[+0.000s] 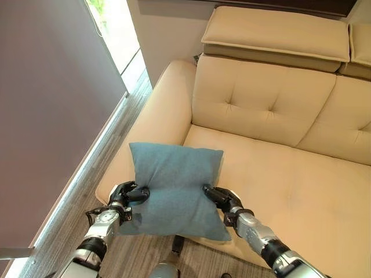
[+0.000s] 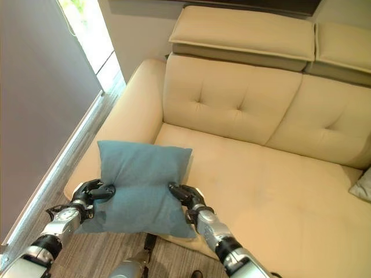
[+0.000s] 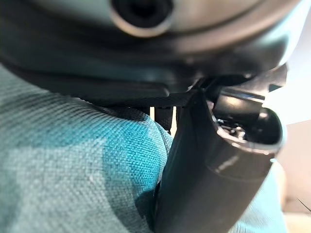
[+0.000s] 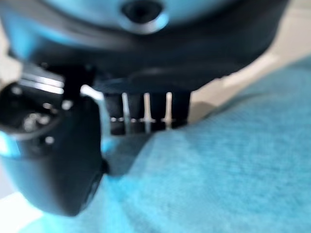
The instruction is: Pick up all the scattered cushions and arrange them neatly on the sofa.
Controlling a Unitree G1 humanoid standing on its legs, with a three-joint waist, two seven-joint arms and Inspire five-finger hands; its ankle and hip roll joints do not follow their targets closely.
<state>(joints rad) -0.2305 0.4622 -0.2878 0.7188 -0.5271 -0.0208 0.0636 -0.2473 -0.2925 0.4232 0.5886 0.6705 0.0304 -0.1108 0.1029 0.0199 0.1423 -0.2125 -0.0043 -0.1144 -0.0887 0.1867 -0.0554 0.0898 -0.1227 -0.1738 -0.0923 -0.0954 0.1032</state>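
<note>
Beige sofa (image 1: 272,174): both hands, left hand (image 1: 124,194) & right hand (image 1: 220,198), pinch blue cushion (image 1: 177,188); right eye view adds grey cushion (image 2: 364,186).

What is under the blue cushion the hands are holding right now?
The blue cushion, pinched by the left hand and right hand, hangs over the sofa seat's front corner and the wood floor. Whatever lies directly beneath it is covered.

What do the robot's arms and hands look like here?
Both arms are silver-grey metal segments with black joint rings. The left hand and the right hand are dark, nearly black, with glossy jointed fingers. Near each wrist sits a round silver cap.
</note>
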